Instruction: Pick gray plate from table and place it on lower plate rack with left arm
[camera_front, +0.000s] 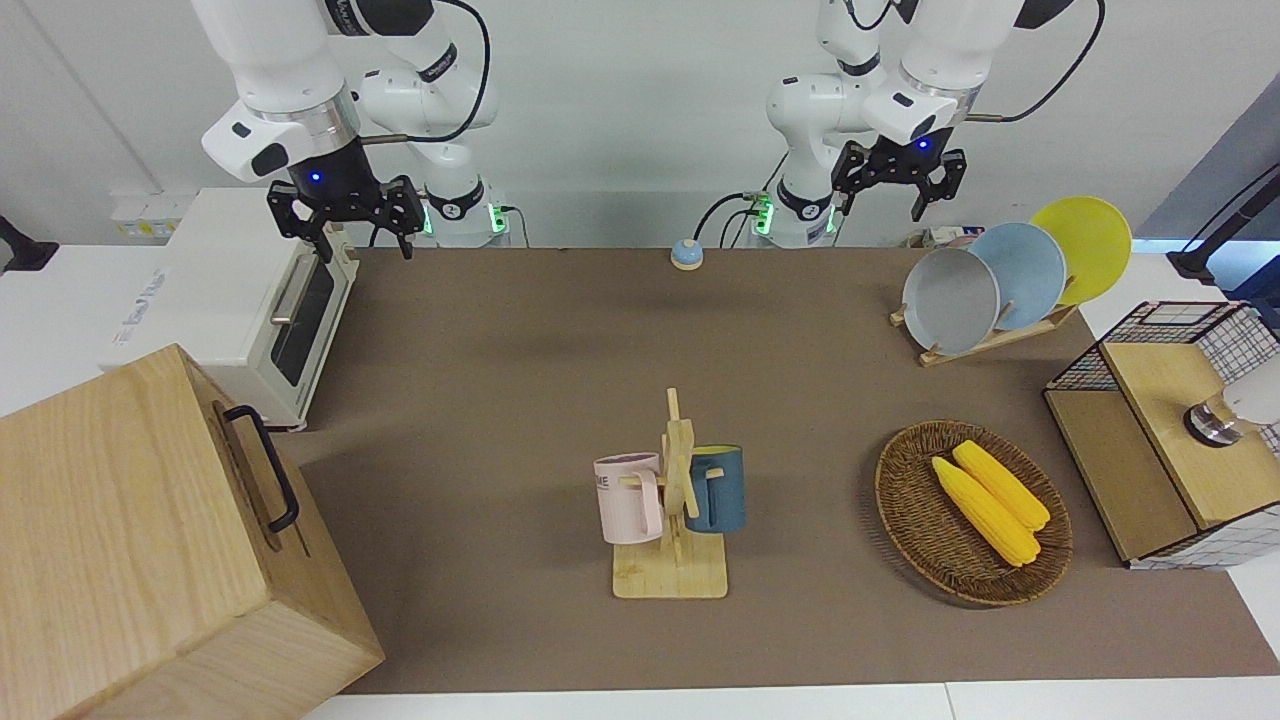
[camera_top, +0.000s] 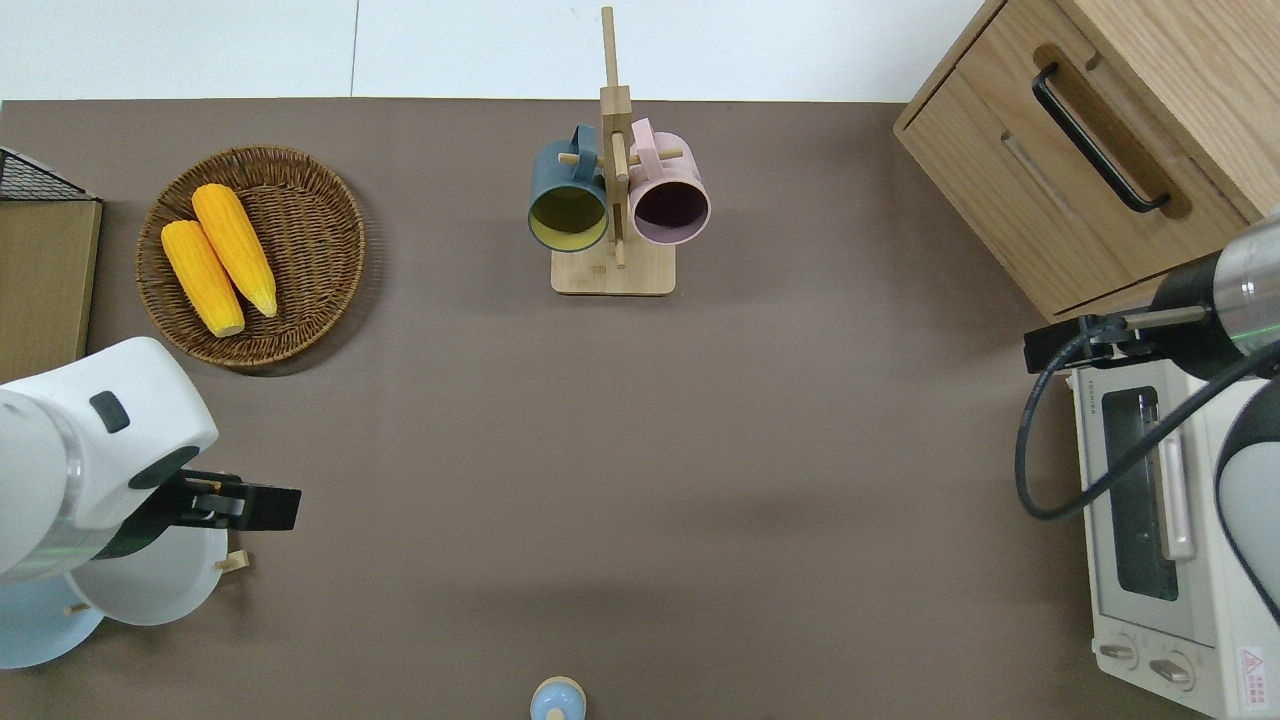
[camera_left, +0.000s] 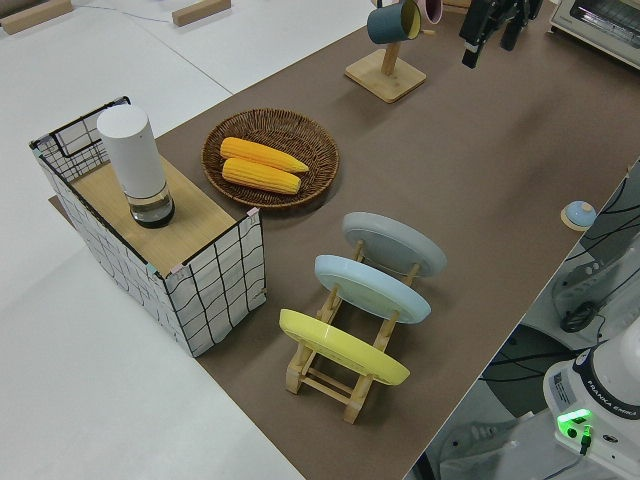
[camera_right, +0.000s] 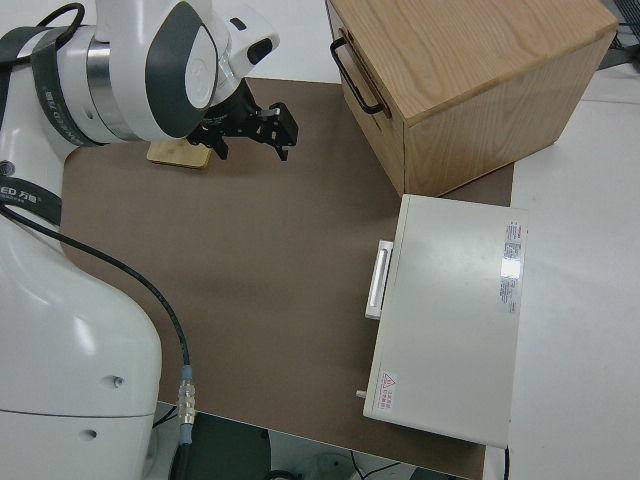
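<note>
The round pale gray plate (camera_front: 950, 300) stands tilted on the low slanted light-wood plate rack (camera_front: 985, 340), in the slot farthest from the robots; the round light blue plate (camera_front: 1022, 273) leans in the middle slot and the round yellow plate (camera_front: 1085, 245) in the slot nearest the robots, each overlapping the next in the front view; in the left side view the three stand apart between the dowel pegs.

The left arm's black two-finger gripper (camera_front: 897, 188) hangs in the air with its fingers spread and nothing between them; in the overhead view it sits over the rack's edge at about 12 o'clock from the gray plate (camera_top: 150, 590); it touches no plate.

The round brown wicker basket (camera_front: 905, 500) with two yellow corn cobs (camera_front: 990, 500) lies at about 6 o'clock from the rack in the front view, well apart from it.

The right arm's black gripper (camera_front: 345, 215) is parked, fingers spread and empty.
</note>
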